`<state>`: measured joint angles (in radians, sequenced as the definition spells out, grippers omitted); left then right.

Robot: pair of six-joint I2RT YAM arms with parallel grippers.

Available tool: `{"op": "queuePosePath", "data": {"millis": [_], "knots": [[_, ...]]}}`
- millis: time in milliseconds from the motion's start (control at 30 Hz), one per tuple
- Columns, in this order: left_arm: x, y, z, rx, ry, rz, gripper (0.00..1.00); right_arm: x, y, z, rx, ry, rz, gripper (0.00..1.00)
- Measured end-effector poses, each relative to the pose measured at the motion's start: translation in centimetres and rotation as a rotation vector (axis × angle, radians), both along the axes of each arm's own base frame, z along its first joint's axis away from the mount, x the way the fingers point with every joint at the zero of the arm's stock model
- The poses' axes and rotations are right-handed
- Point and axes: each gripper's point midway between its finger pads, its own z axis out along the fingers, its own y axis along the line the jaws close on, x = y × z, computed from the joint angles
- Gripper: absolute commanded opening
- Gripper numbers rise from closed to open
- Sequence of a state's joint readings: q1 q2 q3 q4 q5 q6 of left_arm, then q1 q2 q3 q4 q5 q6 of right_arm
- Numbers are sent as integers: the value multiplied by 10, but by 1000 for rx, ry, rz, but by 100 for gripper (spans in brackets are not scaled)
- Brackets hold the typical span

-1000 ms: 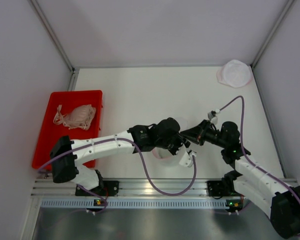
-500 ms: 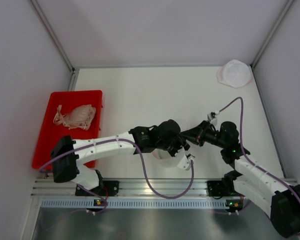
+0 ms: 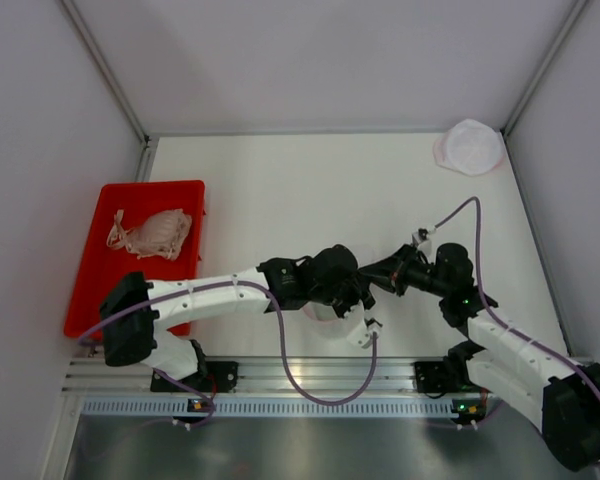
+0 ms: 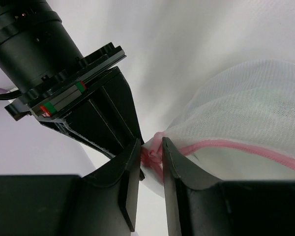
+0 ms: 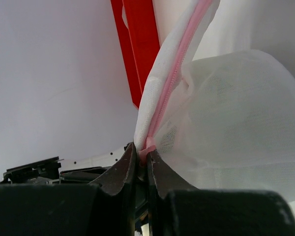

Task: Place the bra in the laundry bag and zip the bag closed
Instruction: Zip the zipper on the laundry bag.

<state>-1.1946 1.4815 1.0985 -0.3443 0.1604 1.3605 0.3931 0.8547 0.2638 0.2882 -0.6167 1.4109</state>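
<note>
The bra (image 3: 152,233), a pale pink bundle, lies in the red tray (image 3: 120,290) at the left. The white mesh laundry bag (image 3: 325,310) sits between both arms near the table's front and is mostly hidden under the left wrist. My left gripper (image 4: 151,147) is part open around the bunched pink end of the bag's zipper (image 4: 246,150). My right gripper (image 5: 141,151) is shut on a small pink tab at the foot of the zipper (image 5: 174,83), which rises from its jaws. From above, the two grippers (image 3: 355,290) (image 3: 372,275) meet tip to tip.
A second white mesh pouch (image 3: 470,147) lies at the back right corner. White walls enclose the table on three sides. The red tray's edge (image 5: 140,44) shows behind the bag in the right wrist view. A purple cable (image 3: 320,395) loops past the front rail.
The left wrist has shifted a little toward the front left, and the right gripper followed slightly left. The right grip on the bag has held.
</note>
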Motion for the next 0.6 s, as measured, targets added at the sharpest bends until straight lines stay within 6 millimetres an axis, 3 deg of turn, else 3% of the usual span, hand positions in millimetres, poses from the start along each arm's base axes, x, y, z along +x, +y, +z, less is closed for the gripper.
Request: {"op": "queuePosePath", "data": {"millis": [200,467,533,600], "knots": [[0,1,-4,3,-33,-28,22,-1,2,-1,6,24,0,0],[1,1,-10,22,-50,-36,9,-4,11,26,57,-32,51,0],[2,1,-11,24,-53,-32,10,-4,12,28,61,-40,54,0],[2,3,-13,31,-52,-26,26,-4,12,30,63,-47,54,0]]}}
